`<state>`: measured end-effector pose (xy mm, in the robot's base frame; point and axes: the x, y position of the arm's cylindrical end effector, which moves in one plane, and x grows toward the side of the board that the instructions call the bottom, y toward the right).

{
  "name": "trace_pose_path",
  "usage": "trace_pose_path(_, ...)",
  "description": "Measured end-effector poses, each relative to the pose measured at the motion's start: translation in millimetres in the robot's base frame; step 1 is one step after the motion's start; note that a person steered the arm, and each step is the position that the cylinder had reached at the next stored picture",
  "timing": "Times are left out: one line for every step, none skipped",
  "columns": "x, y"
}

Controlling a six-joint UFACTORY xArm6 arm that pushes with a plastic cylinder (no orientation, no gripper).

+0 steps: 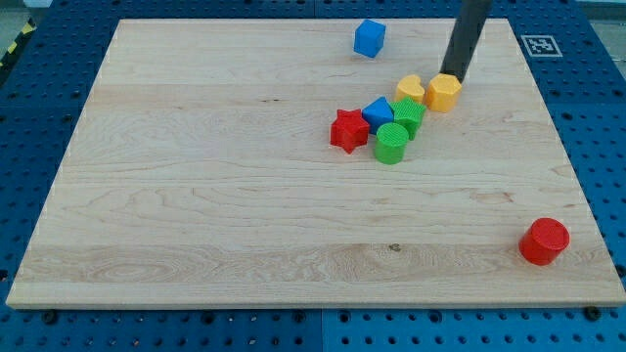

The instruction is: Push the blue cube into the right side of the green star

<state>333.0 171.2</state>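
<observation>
Two blues on worktop (pixel 196 196): blue cube (pixel 369 38) alone near the view's top, up-left of my tip (pixel 454 76); blue block (pixel 378 111) touching green star (pixel 409 116). Tip, bare rod end, against yellow hexagon (pixel 443 93).

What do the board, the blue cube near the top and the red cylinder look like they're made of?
The board looks like pale wood: grain lines and a small knot show, with a matt finish. The blue cube and the red cylinder have flat, even colour and soft edges, which suggests painted wood or plastic; the picture leaves that open. My tip sits against the yellow block.
</observation>
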Motion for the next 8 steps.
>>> trace_pose_path(17.9,-5.4)
trace_pose_path(0.4,-10.6)
trace_pose_path(-38.1,-20.9)
trace_pose_path(-46.6,-79.1)
trace_pose_path(-46.6,-158.9)
trace_pose_path(-70.3,-211.6)
trace_pose_path(-132.3,-199.9)
trace_pose_path(-133.7,-153.1)
